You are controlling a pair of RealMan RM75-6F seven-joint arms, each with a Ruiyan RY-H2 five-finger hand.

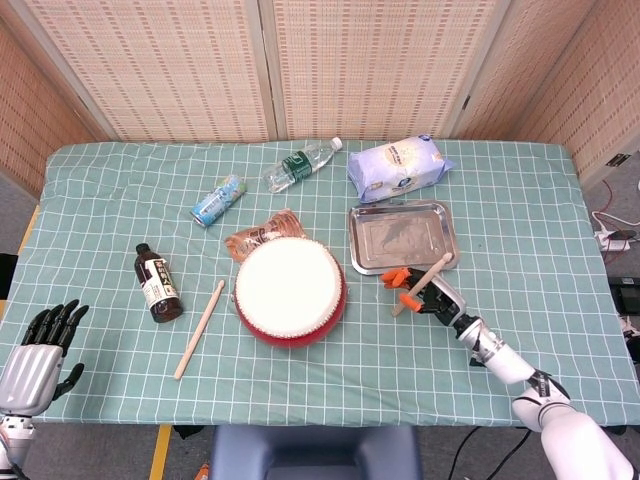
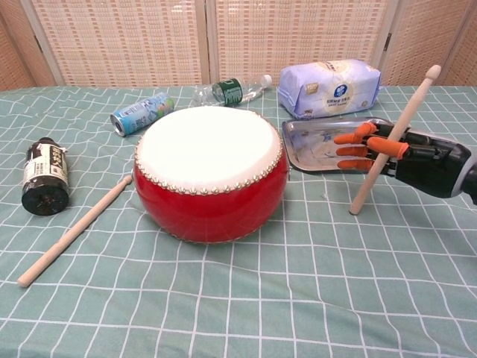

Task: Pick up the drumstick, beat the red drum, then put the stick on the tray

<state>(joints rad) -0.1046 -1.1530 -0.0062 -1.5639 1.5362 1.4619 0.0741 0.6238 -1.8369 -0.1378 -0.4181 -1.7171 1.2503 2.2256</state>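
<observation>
The red drum [image 1: 290, 290] [image 2: 212, 171] with a white skin sits mid-table. My right hand [image 1: 425, 293] [image 2: 395, 154], black with orange fingertips, grips a wooden drumstick [image 1: 424, 282] [image 2: 393, 142] just right of the drum. The stick leans with its tip up and to the right, and its lower end is near the cloth. The metal tray [image 1: 403, 236] [image 2: 317, 145] lies directly behind that hand. A second drumstick [image 1: 200, 327] [image 2: 74, 230] lies on the cloth left of the drum. My left hand [image 1: 40, 345] hangs off the table's near left corner, fingers apart, holding nothing.
A dark bottle [image 1: 158, 283] [image 2: 45, 176] lies at the left. A can [image 1: 218, 200] [image 2: 141, 112], a plastic bottle [image 1: 302, 164] [image 2: 231, 90] and a blue-white packet [image 1: 398, 167] [image 2: 328, 86] lie behind the drum. A snack packet [image 1: 256, 235] is tucked against the drum's far side.
</observation>
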